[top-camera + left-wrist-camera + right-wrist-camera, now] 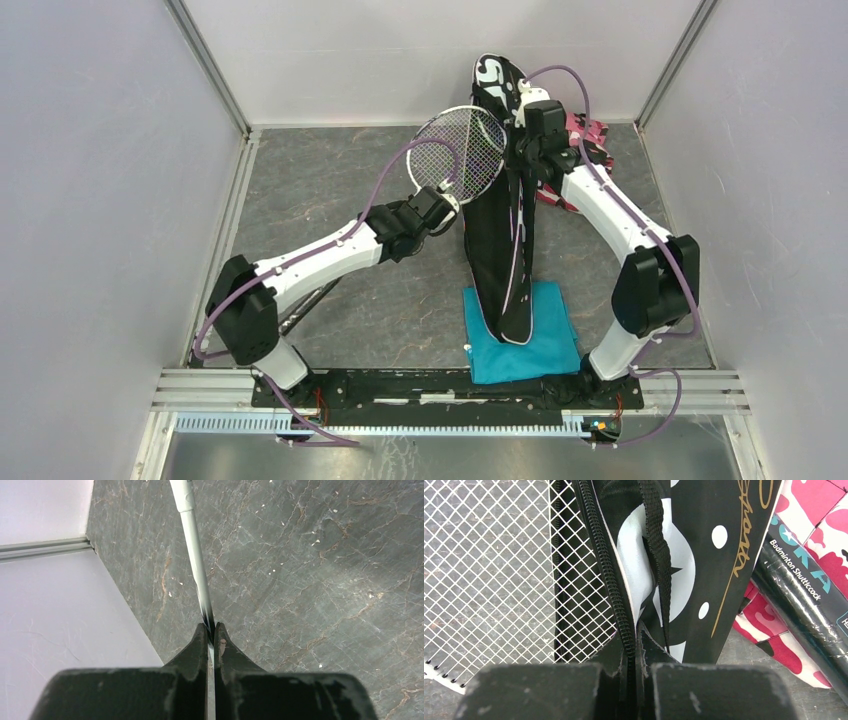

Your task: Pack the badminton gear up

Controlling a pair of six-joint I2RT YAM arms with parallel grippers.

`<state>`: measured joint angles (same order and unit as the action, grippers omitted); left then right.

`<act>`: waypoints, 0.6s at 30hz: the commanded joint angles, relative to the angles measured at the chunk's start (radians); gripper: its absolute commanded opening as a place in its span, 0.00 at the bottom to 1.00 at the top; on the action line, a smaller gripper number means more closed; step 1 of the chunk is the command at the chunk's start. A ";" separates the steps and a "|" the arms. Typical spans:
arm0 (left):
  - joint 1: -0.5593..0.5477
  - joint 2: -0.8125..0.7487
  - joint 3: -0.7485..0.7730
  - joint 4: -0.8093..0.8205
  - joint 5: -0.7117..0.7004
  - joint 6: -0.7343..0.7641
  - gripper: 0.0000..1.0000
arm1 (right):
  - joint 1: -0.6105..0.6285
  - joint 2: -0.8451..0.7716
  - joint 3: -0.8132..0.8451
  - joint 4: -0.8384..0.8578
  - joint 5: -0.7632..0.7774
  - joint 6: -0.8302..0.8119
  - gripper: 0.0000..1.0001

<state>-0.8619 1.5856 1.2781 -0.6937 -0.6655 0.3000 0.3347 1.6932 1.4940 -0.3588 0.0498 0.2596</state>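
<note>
Currently left gripper (210, 630) clamped on racquet (195, 555) shaft. Right gripper (634, 630) clamped on zipper edge of bag (704, 555). Racquet head at bag mouth; whether inside, cannot tell.

Silver-headed racquet (458, 150) is hanging tilted, white strings facing up, one edge of its head sitting inside the open zipper mouth of the black SPORT bag (500, 250). Bag is lying lengthwise, wide end raised. Black shuttlecock tube (804, 605) is lying just right of it.
</note>
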 commanded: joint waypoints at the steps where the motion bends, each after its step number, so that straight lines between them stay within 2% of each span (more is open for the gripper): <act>1: -0.032 0.040 0.071 0.015 0.007 0.060 0.02 | 0.025 0.012 0.067 0.067 -0.006 -0.002 0.00; 11: -0.077 0.103 0.139 0.032 0.003 0.069 0.02 | 0.029 0.035 0.083 0.054 0.018 -0.008 0.00; 18: -0.081 0.123 0.159 0.098 0.089 0.025 0.02 | 0.025 0.057 0.076 0.066 -0.040 0.025 0.00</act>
<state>-0.9386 1.7000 1.3849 -0.6853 -0.6331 0.3199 0.3565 1.7439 1.5173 -0.3626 0.0723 0.2516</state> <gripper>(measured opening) 0.044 0.029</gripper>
